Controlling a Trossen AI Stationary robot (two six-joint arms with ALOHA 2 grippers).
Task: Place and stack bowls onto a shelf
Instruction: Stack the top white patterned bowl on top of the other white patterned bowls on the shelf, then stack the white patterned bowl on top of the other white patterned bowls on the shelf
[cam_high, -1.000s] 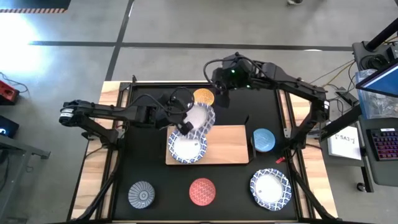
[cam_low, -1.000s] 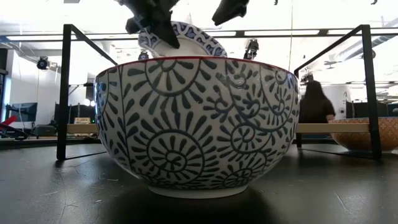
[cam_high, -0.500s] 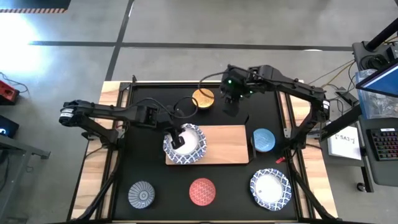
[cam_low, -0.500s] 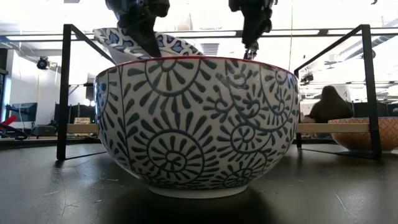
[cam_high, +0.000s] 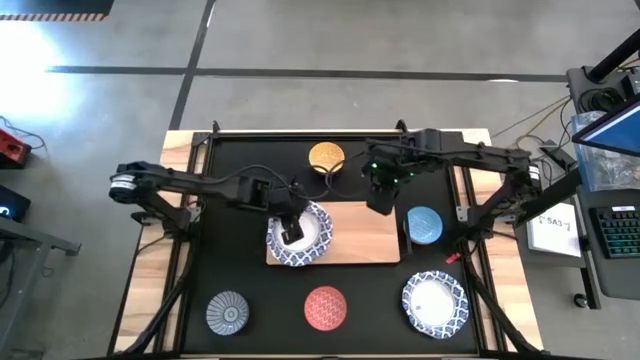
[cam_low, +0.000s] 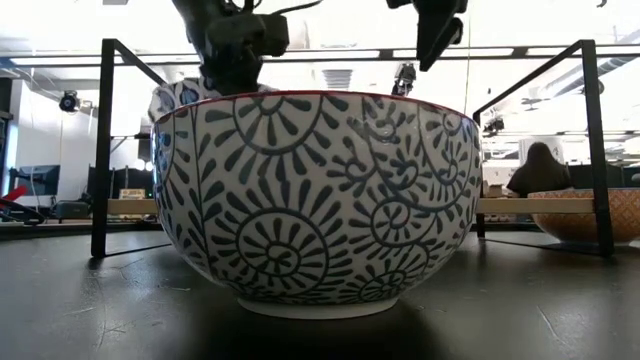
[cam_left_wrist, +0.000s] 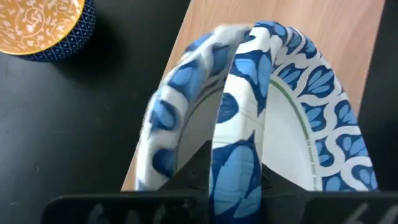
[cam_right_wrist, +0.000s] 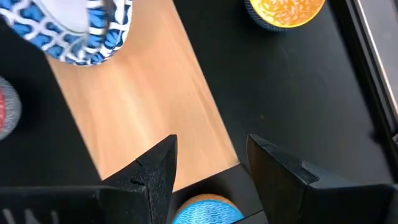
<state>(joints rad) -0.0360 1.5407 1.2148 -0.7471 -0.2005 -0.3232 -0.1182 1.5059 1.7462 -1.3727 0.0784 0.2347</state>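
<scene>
My left gripper (cam_high: 290, 230) is shut on the rim of a wide blue-and-white bowl (cam_high: 300, 232). That bowl lies on another blue-and-white bowl (cam_left_wrist: 163, 118) at the left end of the light-wood shelf (cam_high: 360, 235). My right gripper (cam_high: 380, 197) is open and empty above the shelf's far right part. In its wrist view the fingers (cam_right_wrist: 211, 171) stand over the shelf's edge (cam_right_wrist: 143, 93), near the light blue bowl (cam_right_wrist: 202, 213). The orange-yellow bowl (cam_high: 326, 157) stands on the black tabletop beyond the shelf. My left gripper pinches the upper bowl's rim (cam_left_wrist: 236, 163) on its near side, one finger inside the bowl and one outside. The fingers come from above, slanting in from the table's left. The bowl rests in the bowl below, with the held side raised well above the lower rim.
On the black tabletop stand the light blue bowl (cam_high: 424, 225) right of the shelf, and a grey ribbed bowl (cam_high: 228, 313), a red patterned bowl (cam_high: 325, 307) and a third blue-and-white bowl (cam_high: 435, 303) along the near edge. The red patterned bowl (cam_low: 315, 200) fills the low view.
My left gripper has gone down and a little toward the near edge with the blue-and-white bowl. The bowl was tilted steeply above the shelf and is still tilted steeply in the lower bowl. My right gripper has gone from beside the orange-yellow bowl toward the near edge, over the shelf's far right part.
</scene>
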